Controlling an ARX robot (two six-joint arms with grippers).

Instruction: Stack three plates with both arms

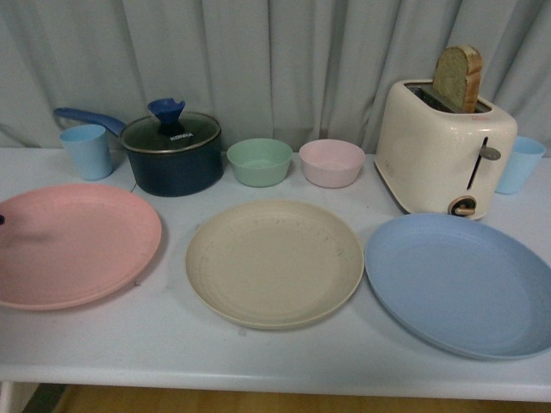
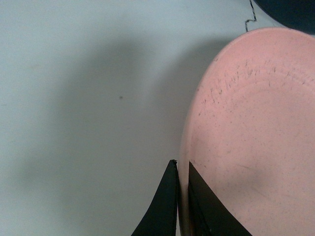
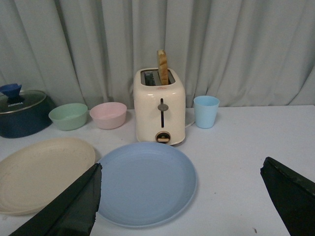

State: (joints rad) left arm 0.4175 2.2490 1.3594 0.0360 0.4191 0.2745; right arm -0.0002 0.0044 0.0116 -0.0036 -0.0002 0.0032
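Three plates lie in a row on the white table. The pink plate [image 1: 73, 243] is at the left, the beige plate [image 1: 274, 261] in the middle, the light blue plate [image 1: 463, 282] at the right. My left gripper [image 2: 182, 169] is shut on the pink plate's [image 2: 256, 137] rim, one finger inside, one outside. Only a dark tip of it shows at the front view's left edge. My right gripper [image 3: 179, 172] is open and empty, above and short of the blue plate [image 3: 145, 182]. The beige plate [image 3: 39, 172] lies beside it.
Behind the plates stand a light blue cup [image 1: 87, 151], a dark blue lidded pot [image 1: 172, 153], a green bowl [image 1: 259, 161], a pink bowl [image 1: 331, 162], a cream toaster [image 1: 443, 151] with bread, and another blue cup [image 1: 519, 163]. A curtain hangs behind.
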